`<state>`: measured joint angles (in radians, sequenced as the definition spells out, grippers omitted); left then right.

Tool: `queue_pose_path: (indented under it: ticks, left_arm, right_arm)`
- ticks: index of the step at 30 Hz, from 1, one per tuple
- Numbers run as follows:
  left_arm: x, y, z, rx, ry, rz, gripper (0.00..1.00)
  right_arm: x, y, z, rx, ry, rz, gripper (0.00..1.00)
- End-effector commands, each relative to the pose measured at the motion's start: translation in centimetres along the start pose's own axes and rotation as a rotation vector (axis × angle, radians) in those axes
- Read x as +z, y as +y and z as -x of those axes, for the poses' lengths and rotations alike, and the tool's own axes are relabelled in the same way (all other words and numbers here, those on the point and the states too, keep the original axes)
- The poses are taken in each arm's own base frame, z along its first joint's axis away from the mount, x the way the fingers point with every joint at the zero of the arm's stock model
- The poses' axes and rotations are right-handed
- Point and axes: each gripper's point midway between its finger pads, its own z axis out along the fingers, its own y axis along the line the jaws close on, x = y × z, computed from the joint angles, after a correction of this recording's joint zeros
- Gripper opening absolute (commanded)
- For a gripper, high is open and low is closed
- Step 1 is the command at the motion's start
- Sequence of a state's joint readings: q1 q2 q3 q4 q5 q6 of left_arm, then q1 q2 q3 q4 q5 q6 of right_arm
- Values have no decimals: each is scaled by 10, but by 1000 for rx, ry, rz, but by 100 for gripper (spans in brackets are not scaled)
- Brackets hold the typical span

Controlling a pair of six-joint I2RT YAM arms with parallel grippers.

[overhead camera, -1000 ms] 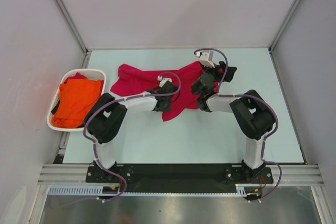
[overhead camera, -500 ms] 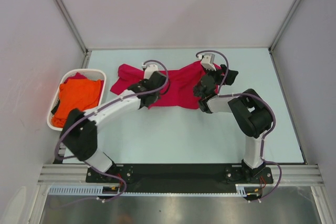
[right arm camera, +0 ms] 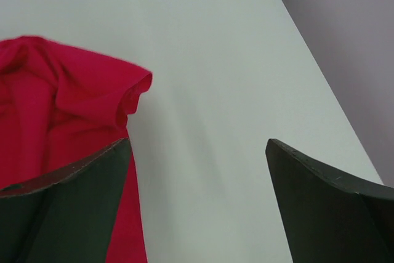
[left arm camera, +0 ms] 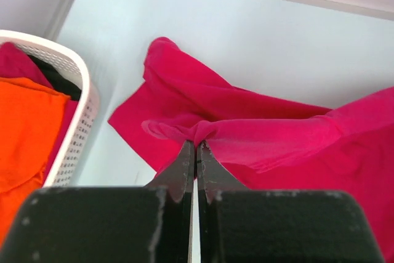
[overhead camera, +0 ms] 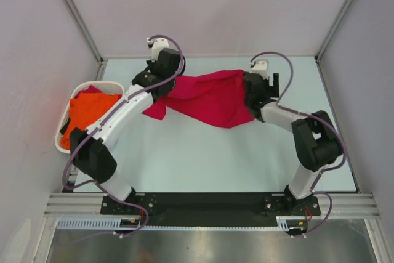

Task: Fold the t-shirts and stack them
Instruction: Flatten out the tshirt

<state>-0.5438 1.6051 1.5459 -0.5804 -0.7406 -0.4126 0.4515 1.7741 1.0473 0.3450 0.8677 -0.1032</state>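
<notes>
We see our left gripper (left arm camera: 196,147) pinching a fold of the red shirt (overhead camera: 209,97), our right gripper (right arm camera: 198,145) spread wide just beside it, orange shirt (overhead camera: 89,118) in the basket (left arm camera: 83,100).

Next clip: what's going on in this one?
The left end effector is shut on a bunched edge of the crimson t-shirt, pinching it up near the far left of the table. The right end effector is open at the shirt's right end, with a sleeve beside its left finger and nothing between its jaws. The shirt is spread loosely and not yet folded. The orange t-shirt lies in the white basket at the left edge.
</notes>
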Motion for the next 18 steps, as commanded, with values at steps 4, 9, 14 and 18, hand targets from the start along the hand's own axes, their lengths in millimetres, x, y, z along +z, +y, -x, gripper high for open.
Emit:
queue_pose_path:
  ticks: [4, 9, 14, 18]
  left_arm:
    - [16, 10, 37, 38, -43, 50, 0]
    - [26, 22, 46, 39, -44, 55, 0]
    - [29, 43, 85, -32, -101, 48, 0]
    - [26, 56, 117, -47, -148, 60, 0]
  right_arm:
    - [-5, 20, 15, 330, 133, 390, 96]
    - [0, 25, 19, 449, 179, 586, 95]
    - [15, 33, 17, 451, 238, 627, 93]
    - [23, 43, 3, 456, 286, 636, 92]
